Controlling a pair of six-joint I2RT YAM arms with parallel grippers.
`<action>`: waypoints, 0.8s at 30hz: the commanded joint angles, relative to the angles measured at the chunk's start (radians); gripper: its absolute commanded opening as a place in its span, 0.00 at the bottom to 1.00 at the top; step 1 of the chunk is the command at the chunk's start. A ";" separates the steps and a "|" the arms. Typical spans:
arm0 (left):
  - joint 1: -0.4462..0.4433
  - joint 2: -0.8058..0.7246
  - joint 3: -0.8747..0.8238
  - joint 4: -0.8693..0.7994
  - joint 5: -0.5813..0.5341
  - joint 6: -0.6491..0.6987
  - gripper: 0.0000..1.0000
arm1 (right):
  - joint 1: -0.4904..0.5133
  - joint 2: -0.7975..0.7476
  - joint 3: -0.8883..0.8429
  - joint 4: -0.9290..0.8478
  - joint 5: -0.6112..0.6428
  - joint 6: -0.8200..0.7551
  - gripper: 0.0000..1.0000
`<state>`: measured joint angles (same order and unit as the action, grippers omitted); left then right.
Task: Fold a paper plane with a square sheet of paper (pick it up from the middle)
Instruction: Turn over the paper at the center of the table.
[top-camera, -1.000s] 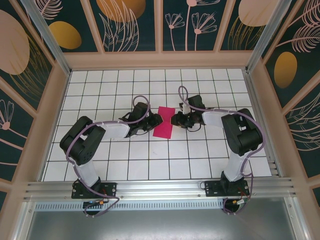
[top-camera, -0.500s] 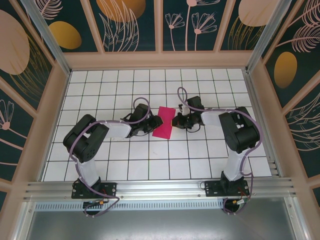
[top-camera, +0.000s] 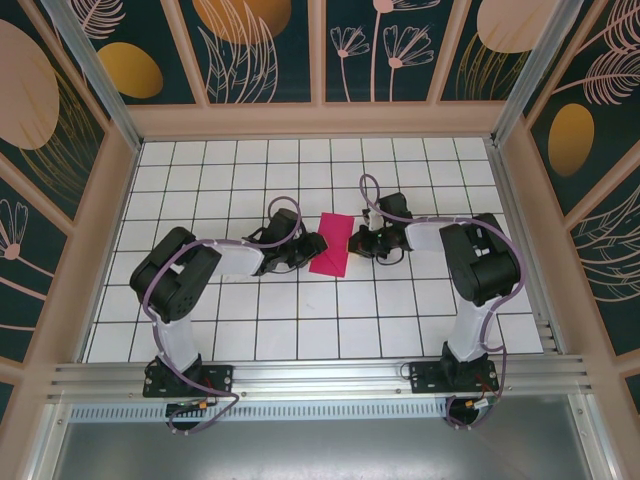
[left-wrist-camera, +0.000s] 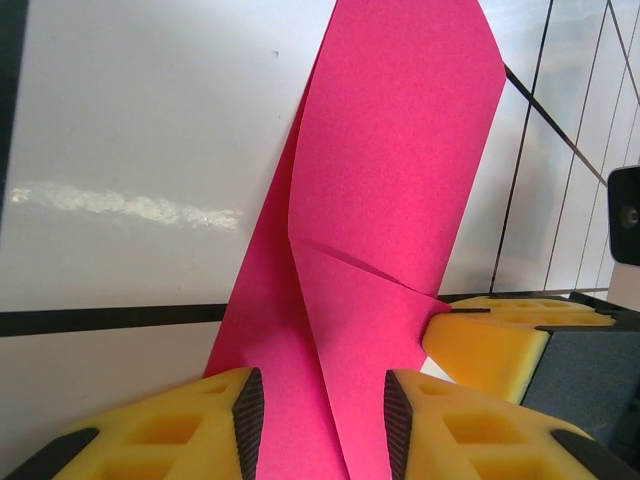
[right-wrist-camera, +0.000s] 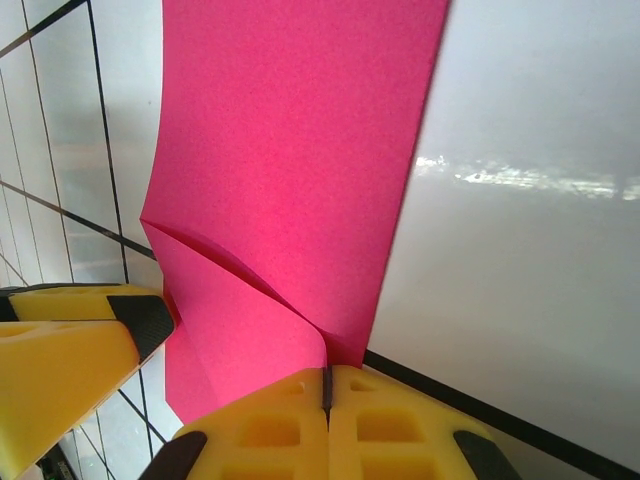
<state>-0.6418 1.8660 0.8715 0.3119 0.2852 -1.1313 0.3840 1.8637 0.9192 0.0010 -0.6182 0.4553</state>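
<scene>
The magenta-pink sheet of paper (top-camera: 332, 245) lies folded into a narrow strip on the white tiled floor between the two arms. In the left wrist view the paper (left-wrist-camera: 400, 150) has layered flaps and a diagonal crease. My left gripper (left-wrist-camera: 322, 422) straddles its near end, open, with both pads apart from the paper. My right gripper (right-wrist-camera: 325, 385) is shut on the paper's (right-wrist-camera: 290, 150) edge, where a flap curls up into the seam of its jaws. From above, the left gripper (top-camera: 312, 250) and right gripper (top-camera: 353, 243) face each other across the strip. A pointed paper plane is out of view.
The white tiled floor (top-camera: 300, 320) is walled by wooden frames with leaf-patterned panels (top-camera: 265, 50). Both arm bases are bolted to an aluminium rail (top-camera: 320, 378) at the near edge. The right gripper's yellow fingers (left-wrist-camera: 490, 340) sit close beside the left gripper.
The right gripper has shut on the paper's edge. The left jaws have widened a little. Both grippers and the paper have shifted slightly to the right.
</scene>
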 joint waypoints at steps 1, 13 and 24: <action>-0.001 0.027 0.030 0.026 0.027 0.007 0.40 | -0.009 -0.012 -0.017 0.001 0.017 0.016 0.06; -0.003 0.081 0.086 0.034 0.056 0.023 0.40 | -0.025 -0.003 -0.029 0.005 0.009 0.029 0.04; -0.001 0.084 0.095 0.070 0.078 0.049 0.31 | -0.030 0.005 -0.029 0.003 0.002 0.029 0.04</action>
<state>-0.6418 1.9408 0.9459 0.3527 0.3508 -1.1156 0.3656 1.8637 0.9131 0.0048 -0.6228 0.4782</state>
